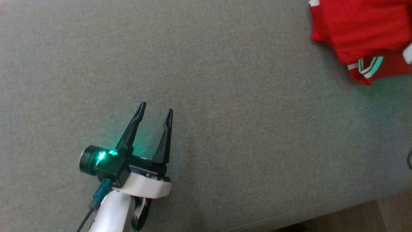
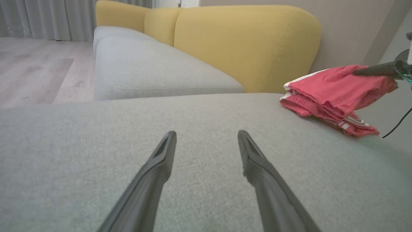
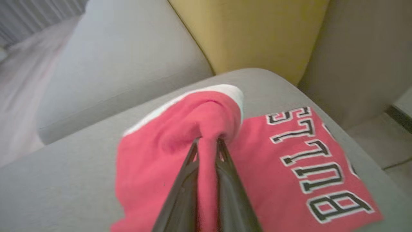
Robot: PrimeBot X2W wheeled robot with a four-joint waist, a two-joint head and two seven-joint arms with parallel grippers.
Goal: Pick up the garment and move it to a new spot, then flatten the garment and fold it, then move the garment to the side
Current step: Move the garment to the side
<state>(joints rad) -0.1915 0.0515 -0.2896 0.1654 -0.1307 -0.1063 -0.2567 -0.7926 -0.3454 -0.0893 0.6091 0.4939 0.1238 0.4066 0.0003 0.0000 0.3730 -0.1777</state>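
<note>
Between the right gripper's two dark fingers, in the right wrist view, a raised fold of the red jersey is pinched; the jaws are clamped together on that cloth, with the fold bunched over the tips at 12 o'clock. The rest of the jersey lies on the grey seat cushion, its black-and-white "BULLS" lettering spread at 4 o'clock from the tips.

Left gripper: jaws apart, nothing between them, over bare cushion. In the head view the jersey sits well apart from it at 2 o'clock; nothing stands between the two. The left wrist view shows the same garment at 2 o'clock with one finger of the right gripper laid over its top.

Surroundings: yellow backrest at 12 o'clock, wooden floor and grey curtain at 10 o'clock.

Limits: the jersey is cut off by the head view's top and right edges. A white patch at that edge cannot be identified. The right wrist view is blurred, and the fold covers the fingertips.
</note>
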